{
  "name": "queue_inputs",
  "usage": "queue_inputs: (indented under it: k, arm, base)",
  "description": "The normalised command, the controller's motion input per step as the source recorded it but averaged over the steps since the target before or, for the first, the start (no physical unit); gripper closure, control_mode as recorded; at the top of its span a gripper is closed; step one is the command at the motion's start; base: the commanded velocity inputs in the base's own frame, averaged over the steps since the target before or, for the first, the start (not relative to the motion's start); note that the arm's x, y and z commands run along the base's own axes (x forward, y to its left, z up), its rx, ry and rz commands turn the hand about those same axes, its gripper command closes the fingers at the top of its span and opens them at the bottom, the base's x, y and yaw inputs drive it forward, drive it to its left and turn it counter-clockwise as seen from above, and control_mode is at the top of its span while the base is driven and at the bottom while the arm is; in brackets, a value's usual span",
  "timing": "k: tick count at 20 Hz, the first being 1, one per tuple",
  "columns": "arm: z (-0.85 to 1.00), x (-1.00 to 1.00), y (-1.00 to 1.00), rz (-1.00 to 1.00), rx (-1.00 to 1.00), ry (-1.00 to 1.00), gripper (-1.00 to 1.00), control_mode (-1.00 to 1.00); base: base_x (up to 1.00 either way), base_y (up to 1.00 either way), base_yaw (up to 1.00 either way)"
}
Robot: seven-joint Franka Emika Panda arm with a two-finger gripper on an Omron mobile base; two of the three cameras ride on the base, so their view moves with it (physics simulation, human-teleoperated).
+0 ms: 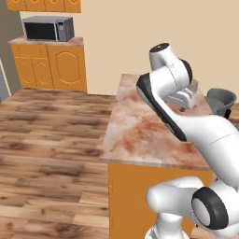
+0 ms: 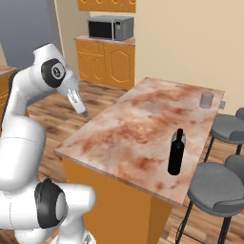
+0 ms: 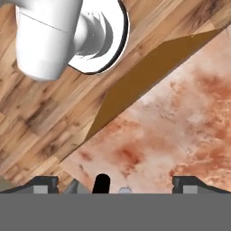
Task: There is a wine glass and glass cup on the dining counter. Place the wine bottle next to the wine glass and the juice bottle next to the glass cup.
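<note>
The dining counter (image 1: 140, 135) (image 2: 128, 128) (image 3: 180, 131) has a reddish marbled top on orange panels. The wine bottle (image 2: 176, 152), tall and nearly black, stands upright near the counter's right edge; its dark base shows at the bottom of the hand view. A small pale shape beside that base is too cut off to name. The glass cup (image 2: 206, 100), a short grey tumbler, sits at the far right corner. My gripper (image 3: 116, 182) (image 2: 84, 113) hangs open over the floor, short of the counter, far from bottle and cup. The wine glass shows just behind the wine bottle; the juice bottle is out of view.
Grey stools (image 2: 217, 188) (image 1: 221, 98) line the counter's right side. Orange cabinets (image 1: 51, 65) carrying a microwave (image 1: 49, 29) (image 2: 110, 27) stand against the far wall. Wooden floor (image 1: 51, 140) spreads to the left of the counter. My own base (image 3: 67, 36) sits below the hand.
</note>
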Motion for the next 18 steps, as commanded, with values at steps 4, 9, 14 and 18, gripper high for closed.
queue_inputs:
  k: [4, 9, 14, 18]
  arm:
    - [-0.24, -0.13, 0.17, 0.10, 0.00, 0.05, -1.00, 1.00]
    - [0.00, 0.00, 0.00, 0.00, 0.00, 0.00, -1.00, 1.00]
    - [0.00, 0.00, 0.00, 0.00, 0.00, 0.00, -1.00, 1.00]
    - [0.00, 0.00, 0.00, 0.00, 0.00, 0.00, -1.00, 1.00]
  base:
    - [-0.12, 0.11, 0.03]
    - [-0.90, 0.74, 0.37]
    - [-0.17, 0.93, 0.74]
    - [0.03, 0.79, 0.76]
